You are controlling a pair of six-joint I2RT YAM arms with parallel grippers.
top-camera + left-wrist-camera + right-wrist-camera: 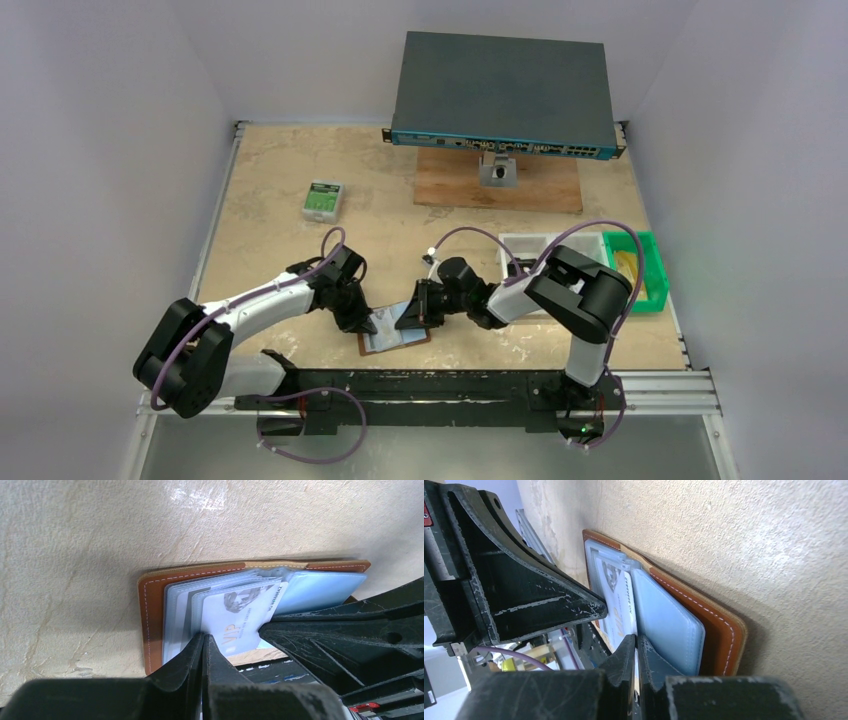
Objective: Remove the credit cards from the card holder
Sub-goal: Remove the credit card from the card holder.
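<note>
Card holder (pixel 396 337): open and flat on the table (pixel 300 230), near the front edge, between the two grippers. Clear sleeves (pixel 175 610) fanned over the brown leather, with a white card (pixel 235 615) (marked VIP) uppermost and slightly askew. Left gripper (pixel 204 639): fingers pressed together, tips down at the lower edge of the sleeves, touching the white card. Right gripper (pixel 636 642): fingers drawn together at the card's edge; cannot tell whether the card is pinched between them. Green-and-white box (pixel 322 199): well apart, toward the far left.
</note>
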